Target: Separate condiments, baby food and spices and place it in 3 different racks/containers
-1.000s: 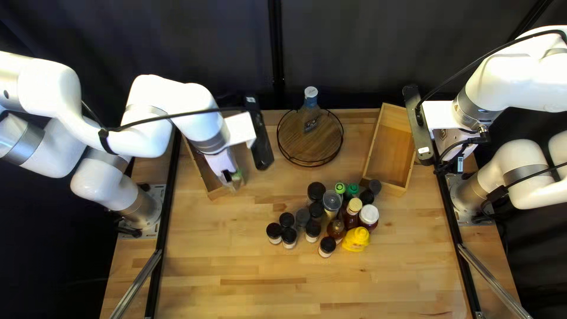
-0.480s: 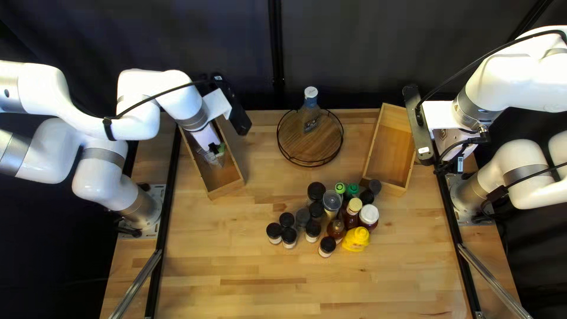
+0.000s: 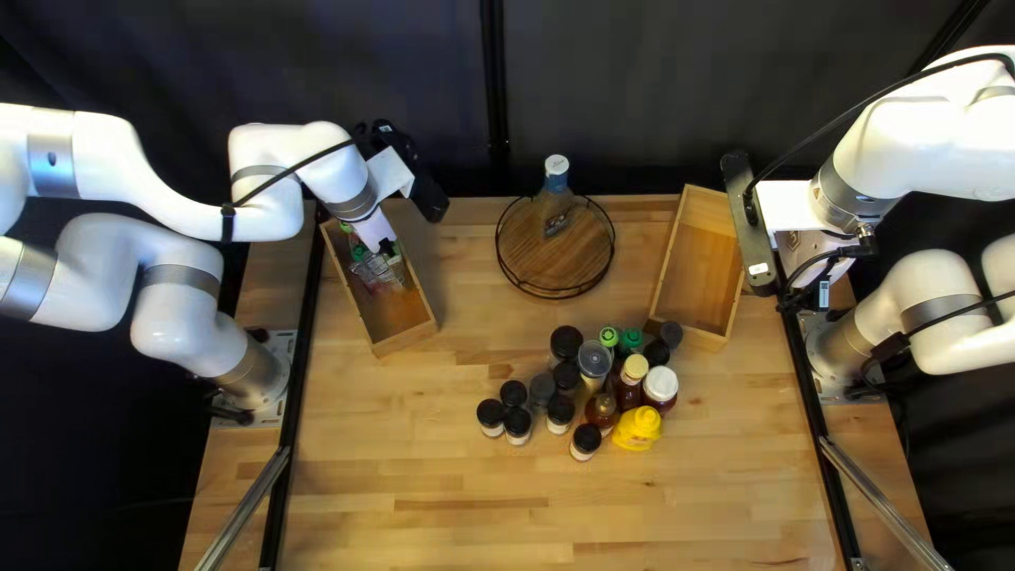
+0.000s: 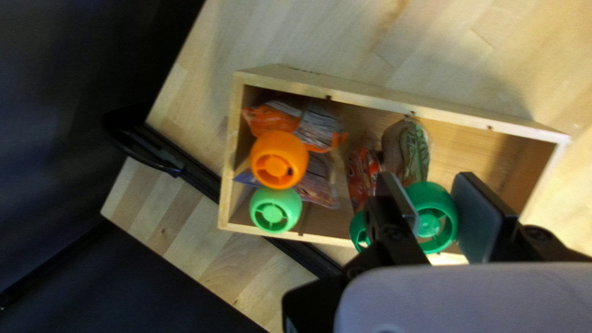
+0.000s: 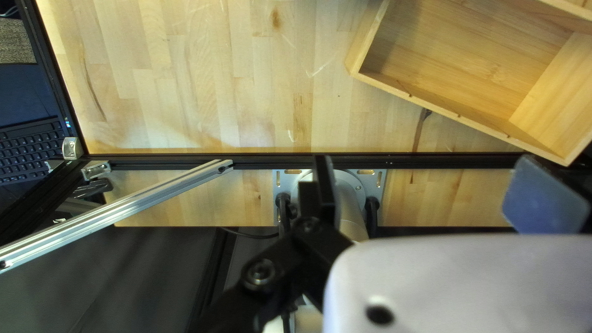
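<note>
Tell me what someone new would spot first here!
Probably the two big white arms, at both sides. Next, the yellow mustard bottle, at the near edge of the crowd of jars and bottles. In the left wrist view, an orange cap stands out inside the wooden box, beside a light green one.

A dark curtain [image 3: 370, 63] hangs behind the wooden desk [image 3: 423, 476], with a black upright post [image 3: 494, 74] against it. Black rails [image 3: 299, 381] run along the desk's left and right sides, and a slanting silver bar [image 3: 245, 509] meets each one. Past the desk's edge in the right wrist view lies a black keyboard [image 5: 31, 151], near a grey textured patch [image 5: 15, 40], perhaps fabric.
</note>
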`<state>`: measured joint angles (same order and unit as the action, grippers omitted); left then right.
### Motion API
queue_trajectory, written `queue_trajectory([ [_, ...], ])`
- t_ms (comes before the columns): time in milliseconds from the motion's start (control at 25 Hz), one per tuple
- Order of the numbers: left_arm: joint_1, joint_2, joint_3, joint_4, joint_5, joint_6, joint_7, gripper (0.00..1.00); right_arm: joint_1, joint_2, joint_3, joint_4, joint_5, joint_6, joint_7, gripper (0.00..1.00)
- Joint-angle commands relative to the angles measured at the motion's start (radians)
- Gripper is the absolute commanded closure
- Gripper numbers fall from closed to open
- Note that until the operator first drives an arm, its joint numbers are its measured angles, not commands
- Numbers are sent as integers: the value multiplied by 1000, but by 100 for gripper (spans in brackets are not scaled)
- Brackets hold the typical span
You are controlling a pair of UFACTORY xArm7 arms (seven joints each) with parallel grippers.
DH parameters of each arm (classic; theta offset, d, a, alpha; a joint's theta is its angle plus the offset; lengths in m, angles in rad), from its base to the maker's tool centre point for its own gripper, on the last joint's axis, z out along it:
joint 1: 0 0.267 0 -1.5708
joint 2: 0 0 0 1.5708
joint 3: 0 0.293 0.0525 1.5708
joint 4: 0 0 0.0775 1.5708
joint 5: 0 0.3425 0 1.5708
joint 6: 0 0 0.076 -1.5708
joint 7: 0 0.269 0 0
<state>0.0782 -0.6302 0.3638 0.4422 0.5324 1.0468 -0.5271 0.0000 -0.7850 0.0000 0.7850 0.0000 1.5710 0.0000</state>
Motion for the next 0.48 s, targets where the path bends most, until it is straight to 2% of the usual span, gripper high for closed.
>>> queue_trajectory([
  [40,-17,33,-20,5,-9,-4,-30,38,0,0,0,0,0,0,0,0],
  [80,-22,41,-22,6,-14,-7,-32,14,0,0,0,0,0,0,0,0],
  [120,-24,44,-22,7,-17,-8,-32,0,0,0,0,0,0,0,0,0],
  [320,-61,52,-43,33,-67,22,-36,0,0,0,0,0,0,0,0,0],
  [480,-162,44,-81,107,-187,92,2,0,0,0,0,0,0,0,0,0],
])
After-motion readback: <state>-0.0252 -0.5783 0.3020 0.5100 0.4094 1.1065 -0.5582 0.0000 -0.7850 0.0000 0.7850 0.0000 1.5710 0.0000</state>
